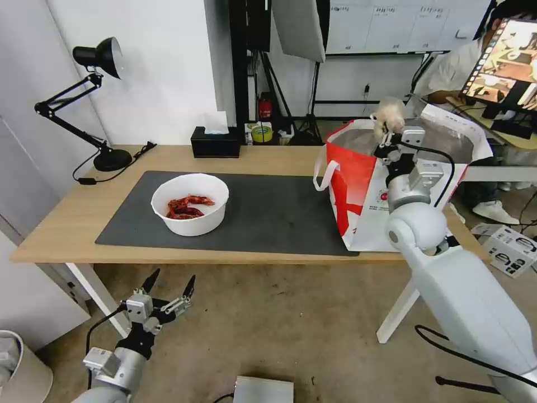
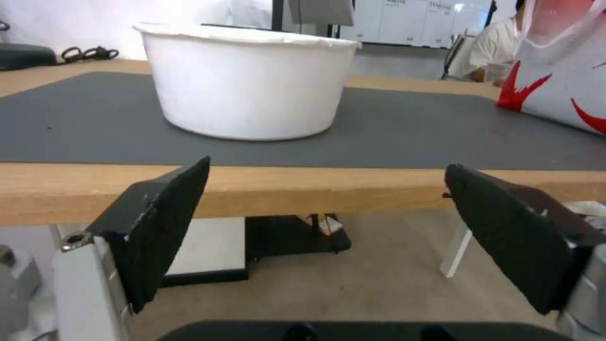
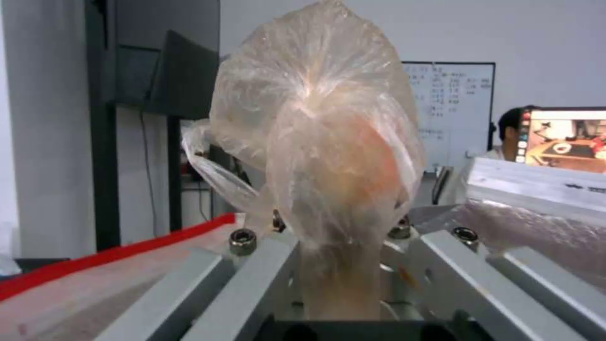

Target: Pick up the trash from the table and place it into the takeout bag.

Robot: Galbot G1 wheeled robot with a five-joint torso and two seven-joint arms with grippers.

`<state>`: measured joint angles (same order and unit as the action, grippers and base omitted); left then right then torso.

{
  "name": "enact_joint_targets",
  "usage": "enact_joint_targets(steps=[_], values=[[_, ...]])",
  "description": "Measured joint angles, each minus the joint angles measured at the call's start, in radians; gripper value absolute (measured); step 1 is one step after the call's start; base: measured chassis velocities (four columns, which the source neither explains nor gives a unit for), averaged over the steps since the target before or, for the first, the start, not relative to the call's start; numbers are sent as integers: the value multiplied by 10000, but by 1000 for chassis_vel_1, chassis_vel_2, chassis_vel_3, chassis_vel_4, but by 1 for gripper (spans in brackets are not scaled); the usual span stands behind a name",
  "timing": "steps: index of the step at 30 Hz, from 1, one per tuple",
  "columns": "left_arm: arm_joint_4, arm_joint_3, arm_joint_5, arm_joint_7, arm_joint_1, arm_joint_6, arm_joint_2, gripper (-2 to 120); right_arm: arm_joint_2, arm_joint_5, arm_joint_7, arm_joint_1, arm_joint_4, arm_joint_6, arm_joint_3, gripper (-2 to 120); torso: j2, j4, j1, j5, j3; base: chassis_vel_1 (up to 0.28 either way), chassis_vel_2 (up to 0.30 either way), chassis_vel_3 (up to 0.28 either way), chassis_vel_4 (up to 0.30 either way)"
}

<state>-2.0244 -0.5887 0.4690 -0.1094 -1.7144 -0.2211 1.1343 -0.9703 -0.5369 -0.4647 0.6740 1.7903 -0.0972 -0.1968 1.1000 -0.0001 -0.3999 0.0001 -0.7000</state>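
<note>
Overhead, right end effector (image 1: 386, 136) pinches a crinkled clear bag (image 3: 316, 142) with yellowish-orange contents.

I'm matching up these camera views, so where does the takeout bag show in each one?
Head view: takeout bag stands on the table's right end; the right gripper holds a small bag over it.
Left wrist view: its white-and-red side is at the upper right.
Right wrist view: its red rim runs along the lower left.
Shared landmark: whiteboard behind.
</note>
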Motion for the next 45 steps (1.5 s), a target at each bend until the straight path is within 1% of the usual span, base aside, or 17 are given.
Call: enact_joint_targets(steps=[2, 5, 6, 9, 11, 13, 15, 17, 20, 21, 23, 26, 35, 39, 42, 43, 45], values=[[14, 14, 2, -5, 1, 0, 20, 100, 15, -6, -15, 18, 13, -80, -11, 7, 0, 0, 0, 0, 0, 0, 0, 0, 0], [86, 53, 4, -19, 25, 8, 76, 100, 47, -47, -22, 120, 71, -389, -49, 22, 0, 1, 0, -1, 0, 0, 0, 0, 0], [86, 53, 4, -19, 25, 8, 76, 100, 47, -47, -22, 120, 71, -389, -49, 22, 0, 1, 0, -1, 0, 0, 0, 0, 0], [87, 41, 7, -20, 27, 17, 72, 100, 129, -127, -17, 157, 151, -539, -62, 36, 0, 1, 0, -1, 0, 0, 0, 0, 0], [73, 31, 10, -20, 18, 21, 64, 100, 152, -146, -15, 152, 162, -571, -62, 39, 0, 1, 0, -1, 1, 0, 0, 0, 0], [17, 2, 19, -16, -6, 29, 38, 100, 214, -183, -6, 64, 164, -640, -59, 51, 0, 1, 0, -1, 0, 0, 0, 0, 0], [2, -1, 20, -16, -17, 33, 35, 100, 227, -189, -4, 31, 163, -648, -58, 54, 0, 1, 0, -1, 0, 0, 0, 0, 0], [-63, -10, 21, -12, -47, 41, 29, 100, 260, -215, 11, -23, 169, -655, -34, 65, 0, 1, 0, -1, 1, 0, 0, 0, 0], [-115, -13, 21, -8, -64, 49, 29, 100, 281, -239, 26, -29, 196, -658, -21, 72, 0, 1, 0, -1, 0, 0, 0, 0, 0], [-144, -17, 20, -8, -80, 51, 28, 100, 299, -253, 41, -29, 212, -666, -10, 79, 0, 1, 0, 0, 0, 0, 0, 0, 0], [-154, -19, 19, -5, -88, 53, 29, 100, 306, -258, 46, -28, 217, -668, -8, 82, 1, 1, 0, -1, 0, 0, 0, 0, 0], [-196, -44, 16, 0, -128, 55, 28, 100, 353, -288, 103, -27, 251, -670, -1, 97, 0, 1, 0, -1, 0, 0, 0, 0, 0], [-290, -51, 1, 10, -154, 60, 26, 100, 522, -570, 344, -53, 389, -671, 8, 100, 1, 0, -1, 0, 1, 0, 0, 0, 0], [-304, -41, -5, 13, -154, 63, 30, 100, 550, -1088, 769, -53, 529, -503, 17, 100, 0, 0, -1, 0, 0, 0, 0, 0, 0], [-309, -46, -23, 18, -151, 63, 49, 100, 644, -2207, 1934, -41, 1042, -153, 121, 100, 0, 2, -2, -2, 1, 0, 0, 0, 0], [-309, -46, -23, 18, -151, 63, 49, 100, 644, -2207, 1934, -41, 1042, -153, 121, 100, 0, 2, -2, -2, 1, 0, 0, 0, 0], [-309, -108, -28, 20, -146, 61, 54, 100, 886, -2785, 2958, 179, 1592, -189, 254, 100, 1, 2, -1, -3, 1, 0, 0, 0, 0]])
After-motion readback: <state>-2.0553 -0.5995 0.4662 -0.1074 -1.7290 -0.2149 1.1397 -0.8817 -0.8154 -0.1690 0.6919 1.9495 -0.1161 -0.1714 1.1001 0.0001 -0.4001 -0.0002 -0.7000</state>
